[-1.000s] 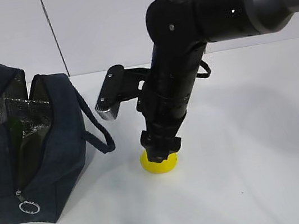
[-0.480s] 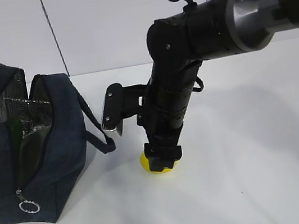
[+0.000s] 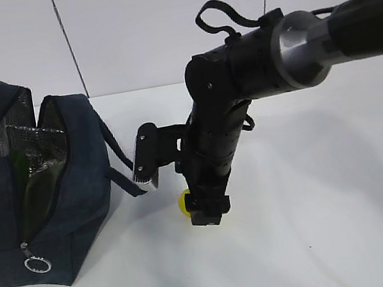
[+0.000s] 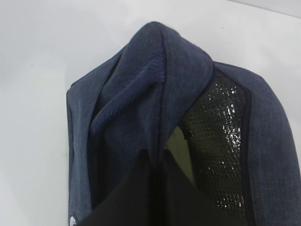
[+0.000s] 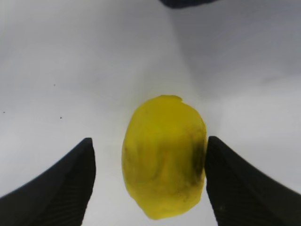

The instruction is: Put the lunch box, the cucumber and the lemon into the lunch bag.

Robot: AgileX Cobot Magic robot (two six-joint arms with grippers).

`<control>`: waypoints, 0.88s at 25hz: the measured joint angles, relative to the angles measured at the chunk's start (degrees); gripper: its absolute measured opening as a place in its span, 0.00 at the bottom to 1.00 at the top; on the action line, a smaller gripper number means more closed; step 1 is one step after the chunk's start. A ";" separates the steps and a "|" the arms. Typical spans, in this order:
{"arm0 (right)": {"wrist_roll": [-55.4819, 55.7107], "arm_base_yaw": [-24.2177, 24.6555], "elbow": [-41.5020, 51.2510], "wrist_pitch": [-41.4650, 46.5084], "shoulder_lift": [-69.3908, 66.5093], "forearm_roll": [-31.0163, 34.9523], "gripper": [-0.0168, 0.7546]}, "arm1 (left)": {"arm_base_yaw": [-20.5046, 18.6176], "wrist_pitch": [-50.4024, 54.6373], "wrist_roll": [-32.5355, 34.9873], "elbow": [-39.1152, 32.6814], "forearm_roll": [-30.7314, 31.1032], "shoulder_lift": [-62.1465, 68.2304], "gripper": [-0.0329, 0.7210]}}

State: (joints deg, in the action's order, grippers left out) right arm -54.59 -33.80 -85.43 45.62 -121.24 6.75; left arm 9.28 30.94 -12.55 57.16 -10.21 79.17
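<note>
The right tool [image 5: 150, 183] now sits with its black ribbed fingers [image 5: 56, 188] spread wide on either side of the small bright yellow oval lemon [image 5: 163, 157]. The right-hand finger is just touching or nearly touching the dimpled skin, while the left-hand one stands clear of it, so the fruit is bracketed but not gripped. It rests on the white counter [image 5: 70, 70]. Over the last second the right arm [image 3: 220, 139] has come lower and swung round, so that in the exterior view far more of the lemon is hidden behind the tool than a second ago; only a yellow sliver shows at its left side. The spread of the fingers has not changed in that time. That suggests the approach is finishing and the closing step comes next, followed by the carry to the bag

Farther off, at the left of the exterior view, the boxy dark navy fabric lunch bag [image 3: 73, 177] stands unzipped and gaping, its silver foil lining [image 3: 26, 137] exposed and the silver ring pull [image 3: 37, 265] hanging low at the front. Something green shows inside the opening, likely the long dark green cucumber [image 3: 29, 198], though it is too dim to be sure. The lunch box cannot be made out

The left tool [image 4: 157, 188] is closed narrow on the bag's fabric [image 4: 141, 103], apparently holding the mouth open
</note>
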 joint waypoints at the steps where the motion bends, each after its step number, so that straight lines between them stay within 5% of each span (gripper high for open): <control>1: 0.00 0.00 0.00 -0.44 -0.04 -0.12 0.73 | 0.00 -0.03 0.10 0.00 0.00 0.00 0.03; 14: -0.12 0.38 0.00 -3.38 -1.76 -1.08 0.73 | 0.00 -0.34 0.34 0.00 0.11 0.00 0.03; 22: -0.23 0.38 0.00 -3.51 -2.38 -1.10 0.60 | 0.00 -0.45 0.46 0.00 0.66 0.00 0.03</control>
State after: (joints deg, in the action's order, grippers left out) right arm -54.82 -33.42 -85.43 42.11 -123.62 5.66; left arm 9.28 30.49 -12.08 57.16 -9.55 79.17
